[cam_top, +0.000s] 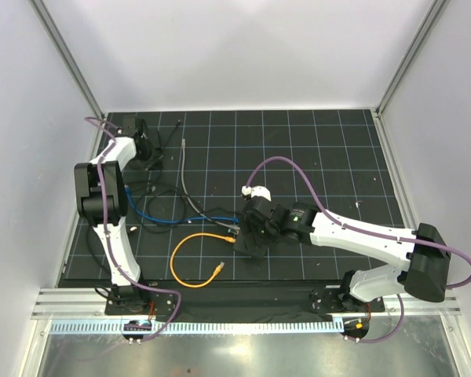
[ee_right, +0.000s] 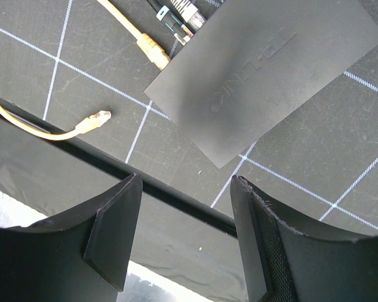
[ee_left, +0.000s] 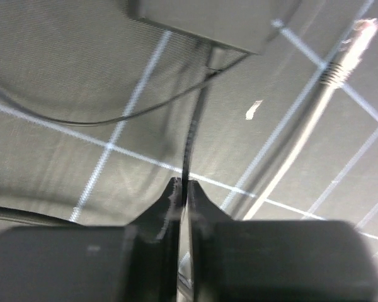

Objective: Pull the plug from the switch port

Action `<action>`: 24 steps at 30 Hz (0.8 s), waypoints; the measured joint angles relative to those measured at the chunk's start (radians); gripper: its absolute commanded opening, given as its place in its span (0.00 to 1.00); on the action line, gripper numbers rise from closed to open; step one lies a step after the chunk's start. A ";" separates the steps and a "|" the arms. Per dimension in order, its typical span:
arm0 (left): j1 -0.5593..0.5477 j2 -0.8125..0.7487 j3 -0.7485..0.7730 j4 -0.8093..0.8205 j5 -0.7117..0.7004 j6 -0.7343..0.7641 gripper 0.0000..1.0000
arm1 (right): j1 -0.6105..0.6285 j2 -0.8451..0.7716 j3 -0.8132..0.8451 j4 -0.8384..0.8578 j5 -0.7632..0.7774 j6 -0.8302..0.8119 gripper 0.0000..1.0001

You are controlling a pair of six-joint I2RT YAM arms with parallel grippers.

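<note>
While a thin cord point(ee_left: 188, 141) is pinched by the left gripper point(ee_left: 183, 186), the right gripper point(ee_right: 186, 182) is held wide over the switch point(ee_right: 264, 69), plugs point(ee_right: 149, 49) at 11 o'clock. Straight pull is advised, box pinned.

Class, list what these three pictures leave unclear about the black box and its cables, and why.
- Right wrist view: the black box shows only its upper face, no sockets; top edge cuts the grey plug.
- Top view: the right tool covers the box.
- Left wrist view: blurred block, cut off above.
</note>
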State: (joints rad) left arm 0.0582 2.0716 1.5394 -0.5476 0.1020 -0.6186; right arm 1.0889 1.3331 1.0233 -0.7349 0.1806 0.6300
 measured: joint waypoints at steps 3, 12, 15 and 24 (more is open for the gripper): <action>-0.001 0.008 0.059 -0.029 0.027 0.000 0.00 | 0.000 0.000 0.000 -0.001 0.000 0.000 0.66; -0.006 -0.040 0.282 -0.085 0.051 -0.012 0.00 | 0.000 0.000 0.000 -0.003 0.000 0.000 0.66; -0.006 -0.076 0.353 -0.086 0.069 -0.028 0.00 | 0.000 0.000 0.000 -0.003 0.000 0.000 0.66; -0.002 -0.089 0.530 -0.012 0.131 -0.037 0.00 | 0.000 0.000 0.025 -0.008 0.001 0.000 0.66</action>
State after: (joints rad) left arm 0.0566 1.9831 2.0693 -0.5594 0.2333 -0.6552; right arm 1.0885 1.3334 1.0485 -0.7433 0.1814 0.6304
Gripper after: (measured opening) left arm 0.015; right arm 0.658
